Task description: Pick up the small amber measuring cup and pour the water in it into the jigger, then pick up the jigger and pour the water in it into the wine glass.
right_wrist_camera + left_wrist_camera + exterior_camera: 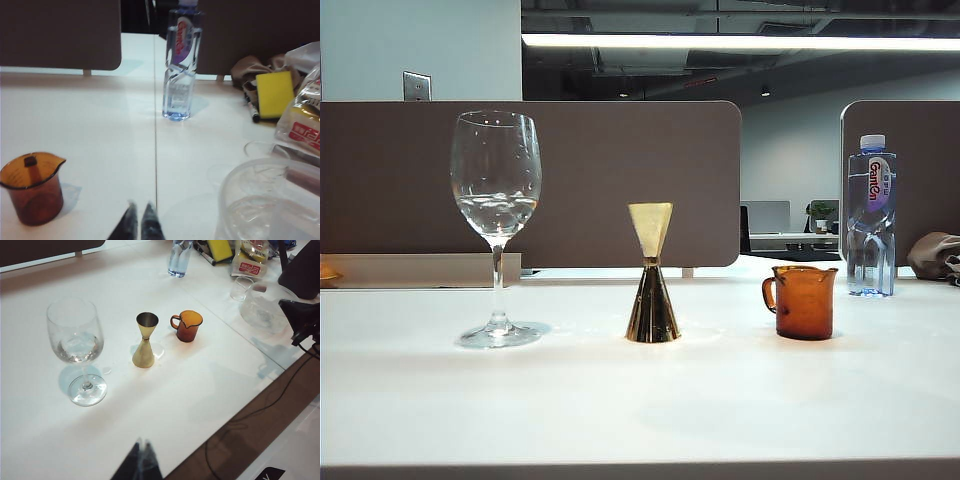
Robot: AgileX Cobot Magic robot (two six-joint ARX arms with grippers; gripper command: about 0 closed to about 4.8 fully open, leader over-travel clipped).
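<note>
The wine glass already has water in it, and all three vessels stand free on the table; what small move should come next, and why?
Probably none on the vessels: finish retracting both arms. The wine glass holds water, while the jigger and amber measuring cup stand upright and untouched, so both pours look done. The right end effector is shut, holding nothing, well to the right of the cup; the left end effector hangs shut over bare table.

Both gripper (141, 460) (140, 222) tips blurred, cropped at frame edge; bottle (180, 65) cap cut off.
</note>
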